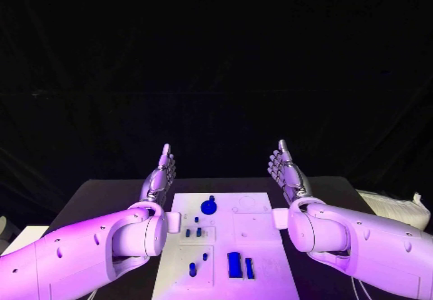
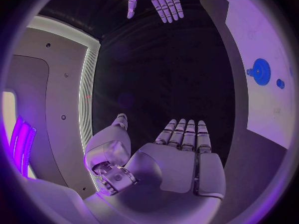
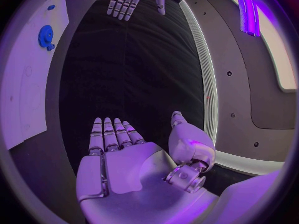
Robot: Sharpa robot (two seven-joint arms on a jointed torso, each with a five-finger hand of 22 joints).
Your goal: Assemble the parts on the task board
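Observation:
The white task board (image 1: 257,250) lies in the middle of the black table. A round blue gear (image 1: 208,207) sits near its far end, also seen as the gear (image 2: 260,71) and the gear (image 3: 45,36). Small blue pegs (image 1: 192,232) stand mid-board, and a tall blue block (image 1: 234,264) with a thinner blue piece (image 1: 250,268) stands near the front. My left hand (image 1: 159,177) is raised left of the board, fingers straight and together, holding nothing. My right hand (image 1: 288,170) mirrors it on the right, also holding nothing. Both palms face each other: left hand (image 2: 181,159), right hand (image 3: 121,159).
A white bag-like object (image 1: 394,209) lies at the table's right edge. Black table surface (image 1: 99,197) stretches on both sides of the board. A dark backdrop stands behind the table.

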